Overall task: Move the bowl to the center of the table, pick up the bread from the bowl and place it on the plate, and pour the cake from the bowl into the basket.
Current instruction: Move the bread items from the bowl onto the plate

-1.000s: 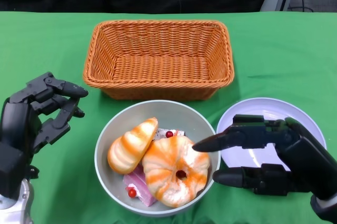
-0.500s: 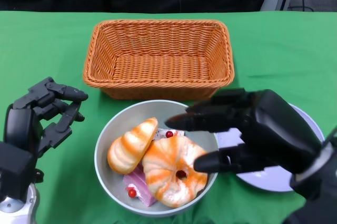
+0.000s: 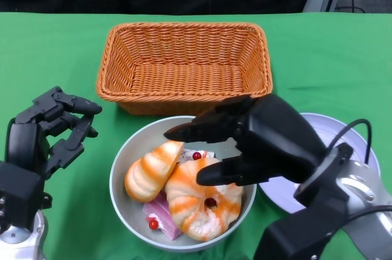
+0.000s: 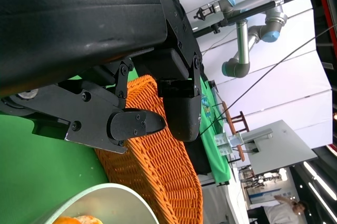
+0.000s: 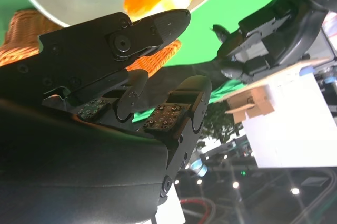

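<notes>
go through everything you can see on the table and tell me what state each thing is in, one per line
bowl: upright in front of the basket, holding bread and cake.
ring-shaped bread: in the bowl, not gripped.
long bread roll: in the bowl, leaning on the ring bread.
cake: in the bowl, mostly under the bread.
basket: upright, empty.
plate: flat, bare where visible.
right hand: open, fingers spread above the bowl.
left hand: nearly closed, beside the bowl.

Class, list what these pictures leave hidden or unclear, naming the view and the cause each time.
- Cake, head view: mostly buried under the round bread.
- Plate, head view: largely covered by the right hand and its arm.
- Bowl, left wrist view: cut off by the picture edge.
</notes>
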`<state>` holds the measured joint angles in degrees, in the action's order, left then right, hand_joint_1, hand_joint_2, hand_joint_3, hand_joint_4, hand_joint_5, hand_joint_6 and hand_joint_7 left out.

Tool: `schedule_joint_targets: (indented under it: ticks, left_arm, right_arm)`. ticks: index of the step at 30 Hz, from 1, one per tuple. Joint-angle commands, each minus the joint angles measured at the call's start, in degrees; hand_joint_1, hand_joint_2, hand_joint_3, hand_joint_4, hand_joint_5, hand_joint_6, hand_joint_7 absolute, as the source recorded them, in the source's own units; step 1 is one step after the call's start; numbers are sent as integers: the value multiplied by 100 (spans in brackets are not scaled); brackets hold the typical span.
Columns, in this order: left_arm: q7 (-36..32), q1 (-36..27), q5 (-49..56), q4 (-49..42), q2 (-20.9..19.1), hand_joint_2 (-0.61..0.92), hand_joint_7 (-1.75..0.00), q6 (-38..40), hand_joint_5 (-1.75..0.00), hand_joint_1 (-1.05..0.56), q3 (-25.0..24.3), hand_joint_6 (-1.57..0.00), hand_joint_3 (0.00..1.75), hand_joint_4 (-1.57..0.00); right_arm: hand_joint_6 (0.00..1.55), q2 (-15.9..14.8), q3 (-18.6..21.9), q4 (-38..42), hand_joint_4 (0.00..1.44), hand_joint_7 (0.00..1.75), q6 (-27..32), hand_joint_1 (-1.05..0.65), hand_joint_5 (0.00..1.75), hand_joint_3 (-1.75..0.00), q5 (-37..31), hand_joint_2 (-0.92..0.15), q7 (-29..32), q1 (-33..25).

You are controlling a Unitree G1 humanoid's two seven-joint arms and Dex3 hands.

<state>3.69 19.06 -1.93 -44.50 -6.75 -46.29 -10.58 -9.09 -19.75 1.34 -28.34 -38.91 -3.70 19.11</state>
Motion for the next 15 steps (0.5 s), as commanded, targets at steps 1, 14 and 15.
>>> schedule_joint_targets:
  ticks: [1,14,15]
  left_arm:
    - [-33,54,-75,-10,-77,88,-109,13,-148,-17,-44,-78,41,-75]
    - [-148,76,-42,44,-99,85,-114,41,-167,-22,-72,-76,42,-69]
    - [-150,76,-42,43,-99,85,-115,41,-168,-22,-70,-76,42,-69]
  right_arm:
    - [81,87,-167,448,85,1,-37,-61,14,0,-120,-85,308,266]
    - [82,245,-760,1548,88,0,-80,-62,14,0,-665,-86,1212,799]
    - [82,241,-771,1559,88,0,-79,-62,14,0,-664,-86,1230,808]
